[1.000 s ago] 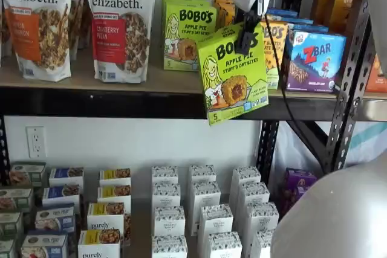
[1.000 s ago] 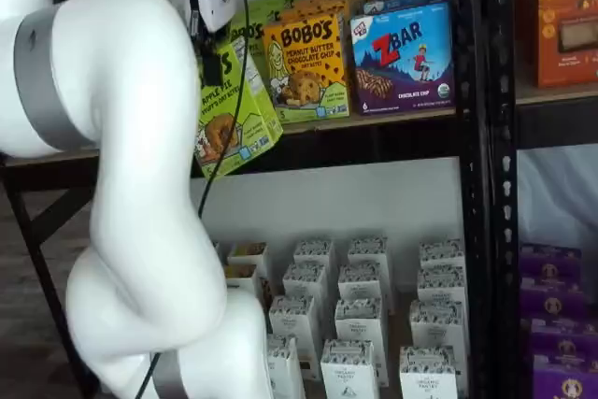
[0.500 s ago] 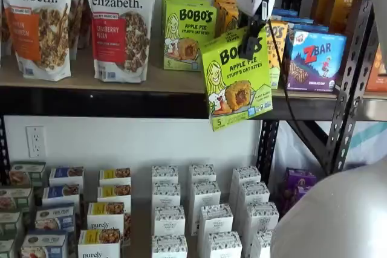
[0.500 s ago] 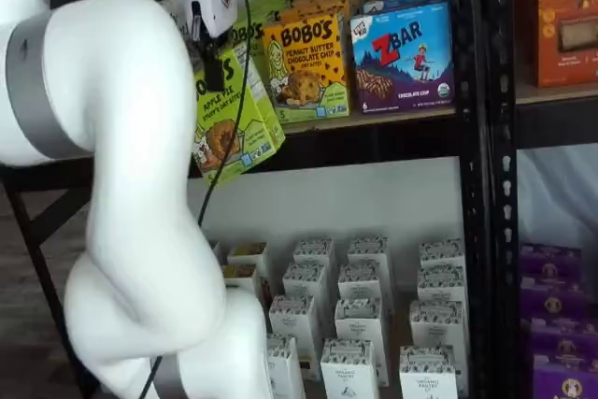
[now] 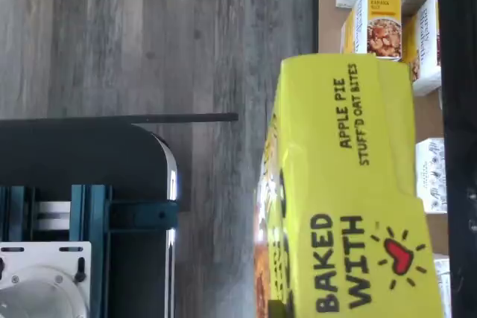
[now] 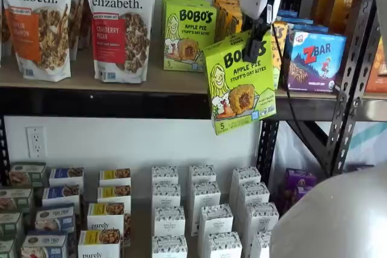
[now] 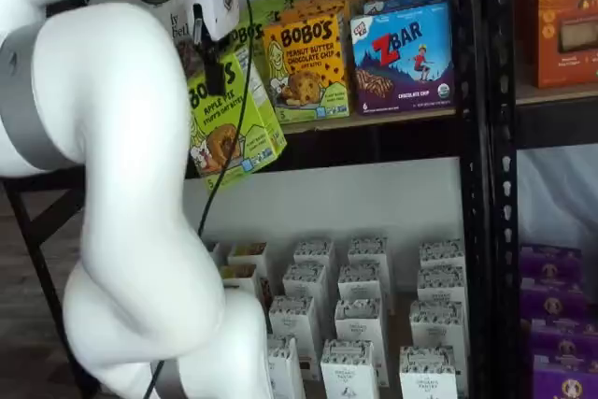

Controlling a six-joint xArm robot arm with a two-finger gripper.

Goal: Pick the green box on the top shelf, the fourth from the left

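Green box hanging clear of the top shelf

The gripper (image 6: 253,45) is clamped on the top edge of the green box (image 6: 240,83), which hangs tilted below it, in front of the top shelf (image 6: 121,83)

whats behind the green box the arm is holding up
In a shelf view the green box, held tilted in the fingers clear of the top shelf, covers part of an orange Bobo's box. That box's front and the shelf edge there are hidden.
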